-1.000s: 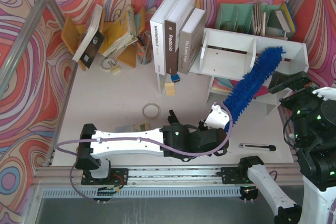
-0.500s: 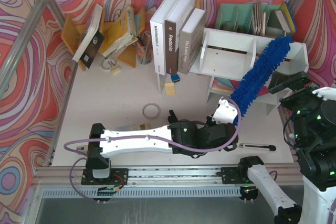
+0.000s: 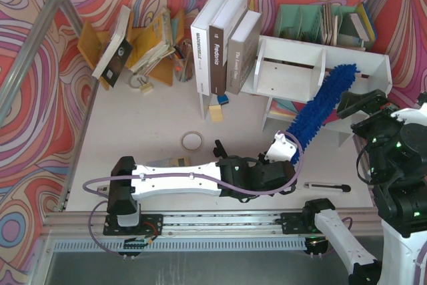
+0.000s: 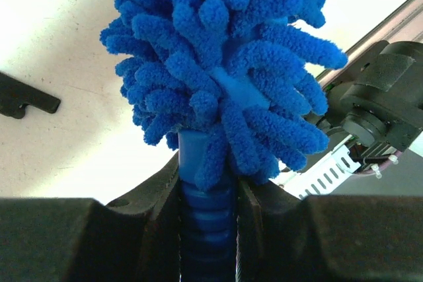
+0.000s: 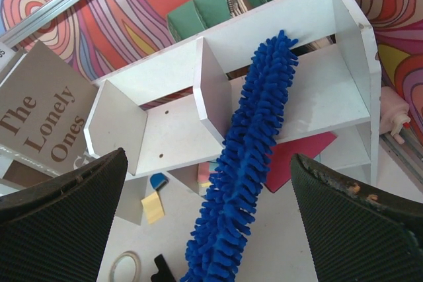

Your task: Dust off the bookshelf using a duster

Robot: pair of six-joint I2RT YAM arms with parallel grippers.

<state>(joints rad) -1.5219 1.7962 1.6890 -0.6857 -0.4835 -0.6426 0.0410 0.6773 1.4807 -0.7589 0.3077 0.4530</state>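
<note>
Bright, even light, soft shadows.
Faint shadow pools under the bookshelf point(image 3: 293, 75); the surface point(image 4: 59, 44) glares near white in the left wrist view, and the dark pincer fingers point(image 5: 59, 209) below the bookshelf in the right wrist view are blurred.

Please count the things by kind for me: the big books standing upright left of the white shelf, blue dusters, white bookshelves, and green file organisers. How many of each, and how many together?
upright books: 3
blue duster: 1
white bookshelf: 1
green file organiser: 1
Total: 6
</note>
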